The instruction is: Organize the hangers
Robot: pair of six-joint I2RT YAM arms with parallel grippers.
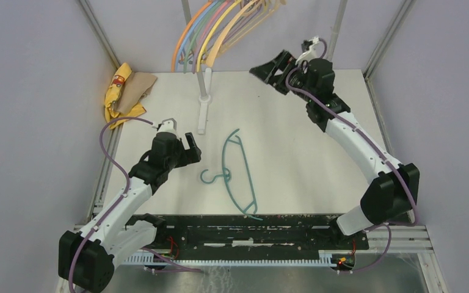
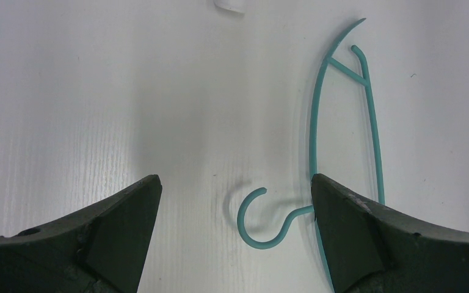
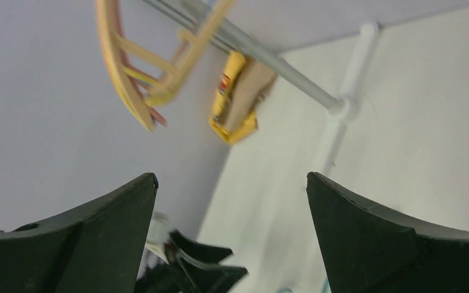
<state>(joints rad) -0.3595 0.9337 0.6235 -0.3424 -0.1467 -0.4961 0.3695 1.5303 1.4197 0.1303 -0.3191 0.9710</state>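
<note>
The left arm's base (image 1: 85,262) is seen at 7 o'clock, at the near edge of the white table (image 1: 305,152). A yellow and brown bundle (image 1: 121,91) is found at 10 o'clock, at the table's far left corner.

Toward 9 o'clock of the table's middle, the left gripper (image 1: 192,149) is held low over the surface with its jaws spread wide apart. A teal hanger (image 2: 371,116) is laid flat near the middle of the table. Its hook is turned toward 9 o'clock, and its long sides run from 12 to 5 o'clock. In the left wrist view the hook is framed between the two fingers (image 2: 116,226), and part of the hanger is covered by the right-hand one. Whether that finger touches the hanger cannot be told.

At 12 o'clock a white stand (image 1: 203,113) is set on the table. A bunch of hangers (image 1: 217,27) in orange, blue, pink, yellow and peach is hung above it, packed side by side.

At 1 o'clock the right gripper (image 1: 262,76) is raised off the table and pointed toward 9 o'clock, just beside the bunch. Its jaws are parted widely, and peach hangers are seen beyond them in the right wrist view.
</note>
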